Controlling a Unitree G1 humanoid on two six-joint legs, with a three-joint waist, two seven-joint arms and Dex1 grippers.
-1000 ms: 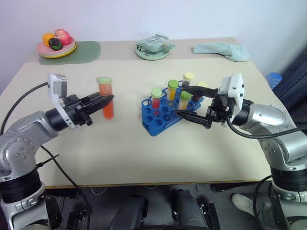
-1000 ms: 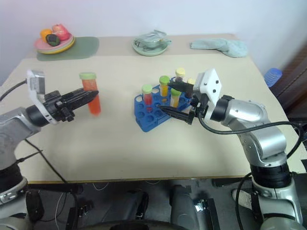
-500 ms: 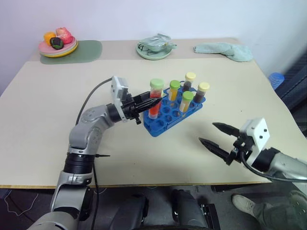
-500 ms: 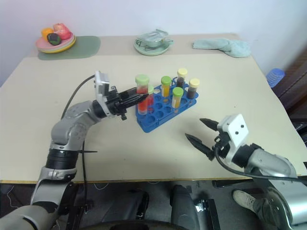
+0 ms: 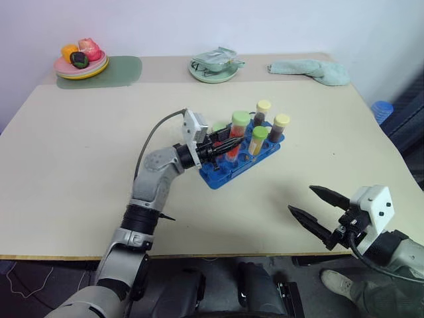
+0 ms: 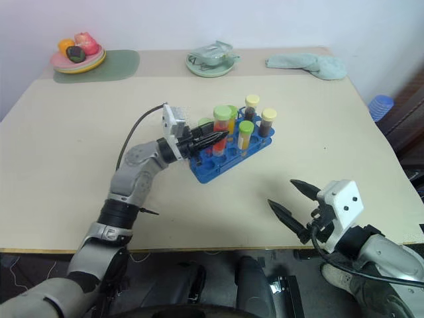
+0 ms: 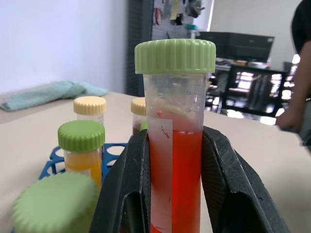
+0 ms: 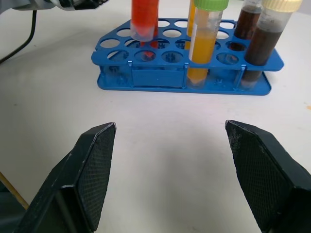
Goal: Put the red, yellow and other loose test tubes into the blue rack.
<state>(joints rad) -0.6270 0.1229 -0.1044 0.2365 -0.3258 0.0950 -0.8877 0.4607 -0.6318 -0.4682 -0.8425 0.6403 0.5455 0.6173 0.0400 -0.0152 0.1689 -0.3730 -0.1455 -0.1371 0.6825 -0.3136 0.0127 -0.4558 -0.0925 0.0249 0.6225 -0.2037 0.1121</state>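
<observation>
1. The left gripper (image 5: 228,142) is clamped on the red test tube (image 7: 174,160), holding it upright just above the blue rack (image 5: 222,173) at mid-table.
2. The right gripper (image 6: 291,204), at the rack's 5 o'clock, is wide open and empty.

Beige table (image 5: 79,172) against a pale wall (image 5: 199,23), with dark shelving (image 7: 160,43) across the room.
</observation>
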